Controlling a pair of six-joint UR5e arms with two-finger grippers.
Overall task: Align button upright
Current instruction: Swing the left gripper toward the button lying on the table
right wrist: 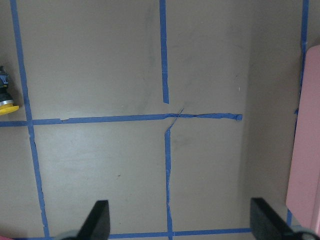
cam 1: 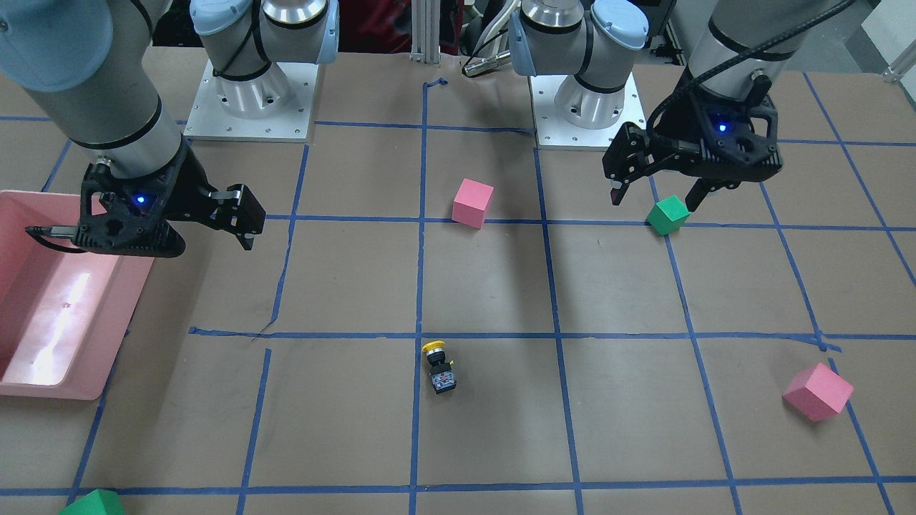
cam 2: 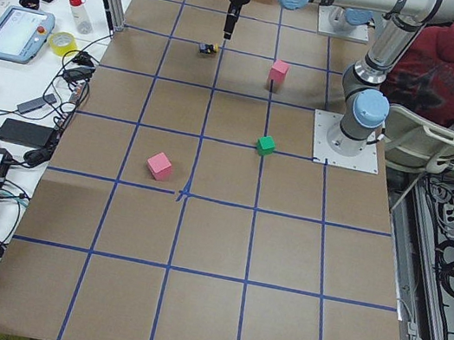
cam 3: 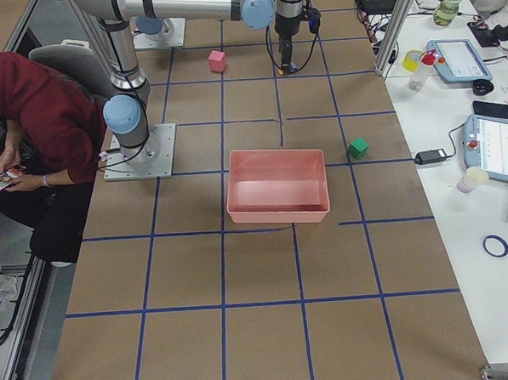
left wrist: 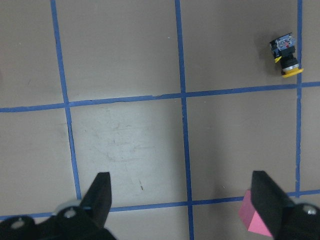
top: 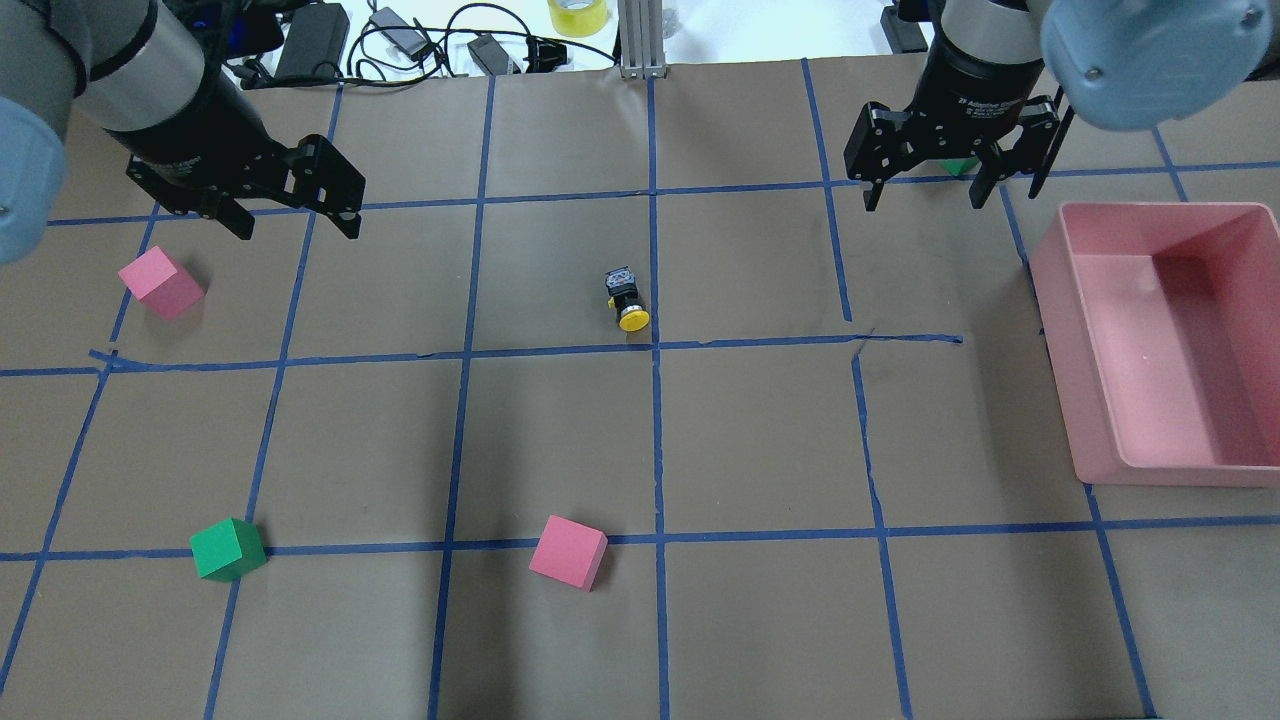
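The button (top: pixel 627 300) lies on its side near the table's middle, its yellow cap pointing toward the robot and its black-and-grey body away. It also shows in the front view (cam 1: pixel 438 366), the left wrist view (left wrist: pixel 286 57) and at the left edge of the right wrist view (right wrist: pixel 6 97). My left gripper (top: pixel 295 226) hangs open and empty above the table, well to the button's left. My right gripper (top: pixel 922 200) hangs open and empty, well to the button's right. Both wrist views show spread fingers with bare table between them.
A pink bin (top: pixel 1240 470) stands at the right. One pink cube (top: pixel 160 282) lies below the left gripper and another (top: pixel 568 551) near the front middle. One green cube (top: pixel 227 549) sits front left. Another green cube (top: pixel 960 166) is partly hidden behind the right gripper.
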